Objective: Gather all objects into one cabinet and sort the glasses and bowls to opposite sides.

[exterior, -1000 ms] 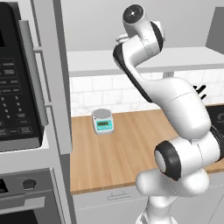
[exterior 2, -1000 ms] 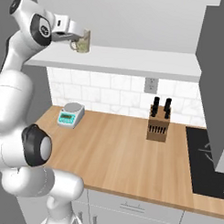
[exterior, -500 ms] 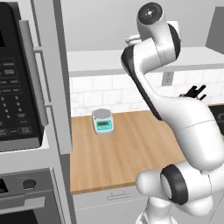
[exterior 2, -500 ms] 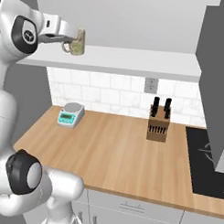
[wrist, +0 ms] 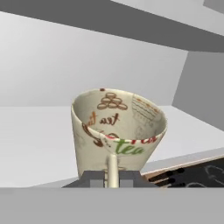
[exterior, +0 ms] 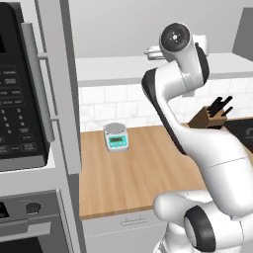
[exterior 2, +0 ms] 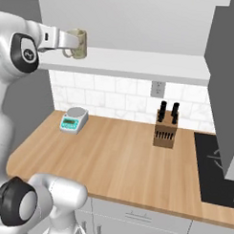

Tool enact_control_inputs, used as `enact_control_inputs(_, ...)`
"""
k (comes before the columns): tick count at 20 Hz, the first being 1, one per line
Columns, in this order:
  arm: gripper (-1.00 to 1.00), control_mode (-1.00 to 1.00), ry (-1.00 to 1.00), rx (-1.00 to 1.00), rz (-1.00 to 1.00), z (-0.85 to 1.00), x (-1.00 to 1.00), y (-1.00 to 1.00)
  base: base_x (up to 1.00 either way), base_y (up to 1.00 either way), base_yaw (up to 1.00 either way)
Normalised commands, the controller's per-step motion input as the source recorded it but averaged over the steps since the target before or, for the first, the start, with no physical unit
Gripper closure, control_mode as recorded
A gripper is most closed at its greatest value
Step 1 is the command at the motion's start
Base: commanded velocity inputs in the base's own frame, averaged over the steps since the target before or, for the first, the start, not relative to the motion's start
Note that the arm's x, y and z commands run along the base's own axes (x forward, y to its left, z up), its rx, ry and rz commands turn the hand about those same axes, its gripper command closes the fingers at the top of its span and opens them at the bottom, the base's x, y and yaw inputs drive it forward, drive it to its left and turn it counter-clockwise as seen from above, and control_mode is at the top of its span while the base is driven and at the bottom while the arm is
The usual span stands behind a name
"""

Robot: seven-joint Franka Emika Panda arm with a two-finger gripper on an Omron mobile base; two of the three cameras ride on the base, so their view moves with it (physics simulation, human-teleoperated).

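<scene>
A pale beige patterned cup (exterior 2: 78, 44) with brown and red lettering hangs level with the white shelf (exterior 2: 140, 65) of the open wall cabinet, just in front of its left part. My gripper (exterior 2: 69, 42) is shut on the cup's near side. In the hand view the cup (wrist: 118, 127) tips its mouth toward the camera, with the gripper (wrist: 112, 178) clamped on its handle. The cabinet's grey door (exterior 2: 225, 84) stands open at the right. No other cup or bowl is in sight.
On the wooden counter (exterior 2: 117, 162) a small teal scale (exterior 2: 73, 120) stands at the back left and a knife block (exterior 2: 165, 131) at the back right. A black cooktop (exterior 2: 215, 170) lies at the far right. A microwave (exterior: 20, 99) is on the left.
The arm has swung its upper joints to the right while the cup stayed held, drifting only slightly left near the shelf. The base has not moved.
</scene>
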Motion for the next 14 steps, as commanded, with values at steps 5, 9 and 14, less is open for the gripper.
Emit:
enact_control_inputs(5,1.0,1.0,0.0,0.0,0.0,0.0,-0.06,0.0,-0.15,0.0,0.0)
enact_control_inputs(9,1.0,1.0,0.0,0.0,0.0,0.0,0.0,0.0,-0.31,-0.03,0.0)
enact_control_inputs(14,1.0,1.0,0.0,0.0,0.0,0.0,0.0,0.0,-0.48,-0.18,-0.26)
